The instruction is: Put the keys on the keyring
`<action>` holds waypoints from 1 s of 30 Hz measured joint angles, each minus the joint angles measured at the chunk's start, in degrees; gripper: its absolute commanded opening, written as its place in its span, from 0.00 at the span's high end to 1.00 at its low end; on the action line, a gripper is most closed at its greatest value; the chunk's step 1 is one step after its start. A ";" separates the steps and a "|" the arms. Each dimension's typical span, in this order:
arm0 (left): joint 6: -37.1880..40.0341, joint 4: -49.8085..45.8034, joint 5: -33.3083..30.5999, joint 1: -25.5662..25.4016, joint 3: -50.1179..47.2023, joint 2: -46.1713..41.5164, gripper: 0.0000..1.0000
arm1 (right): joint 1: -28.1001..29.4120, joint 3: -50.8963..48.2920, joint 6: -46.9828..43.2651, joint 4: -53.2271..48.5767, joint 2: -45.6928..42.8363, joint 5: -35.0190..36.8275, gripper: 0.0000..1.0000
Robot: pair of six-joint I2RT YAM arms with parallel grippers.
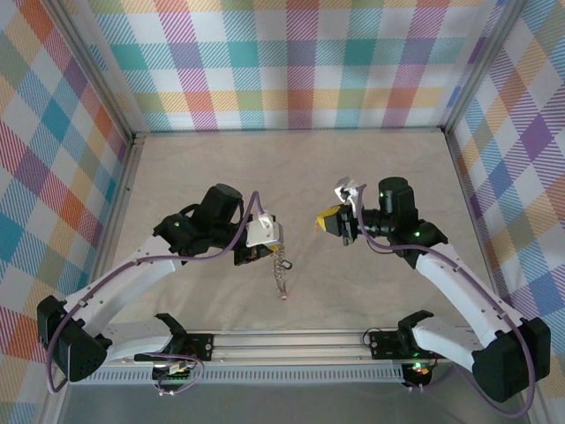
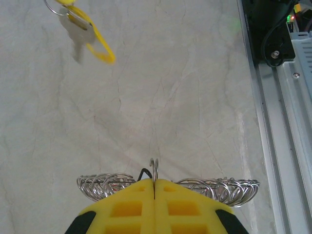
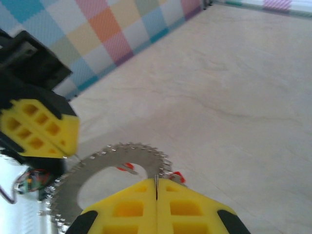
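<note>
In my left gripper (image 2: 154, 184): the keyring (image 2: 105, 184), pinched tight.
My right gripper (image 3: 156, 183) is closed, hold unclear; a yellow key (image 2: 80, 27) hangs ahead-left, apart. Threading, I judge, is unfinished.

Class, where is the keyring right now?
In the top view, the keyring is near the table's middle, pinched by the left gripper, left of the right gripper.

Right gripper (image 3: 156, 180) closed, pinching coiled keyring (image 3: 80, 175).
</note>
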 measured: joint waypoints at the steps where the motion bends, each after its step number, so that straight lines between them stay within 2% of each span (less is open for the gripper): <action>1: 0.02 0.13 0.20 0.00 0.00 0.00 1.00 | 0.68 0.00 0.52 0.22 0.02 -0.61 1.00; 6: 1.42 1.53 2.23 0.00 0.00 0.00 1.00 | 5.16 -0.70 -2.36 2.62 0.02 -1.55 1.00; 11: 4.76 2.49 6.19 0.00 0.02 0.00 1.00 | 6.51 -9.53 -13.16 11.37 -1.53 -4.22 1.00; 15: 8.66 -0.94 8.83 0.00 2.36 0.33 1.00 | 6.58 -14.29 -23.74 15.15 -2.05 -6.86 1.00; 21: 12.74 -4.09 11.89 0.00 6.14 2.16 1.00 | 6.58 -14.47 -35.36 18.38 -2.14 -10.16 1.00; 30: 14.82 -6.45 13.31 0.00 6.32 2.71 1.00 | 7.43 -11.06 -43.82 16.48 -1.62 -13.07 1.00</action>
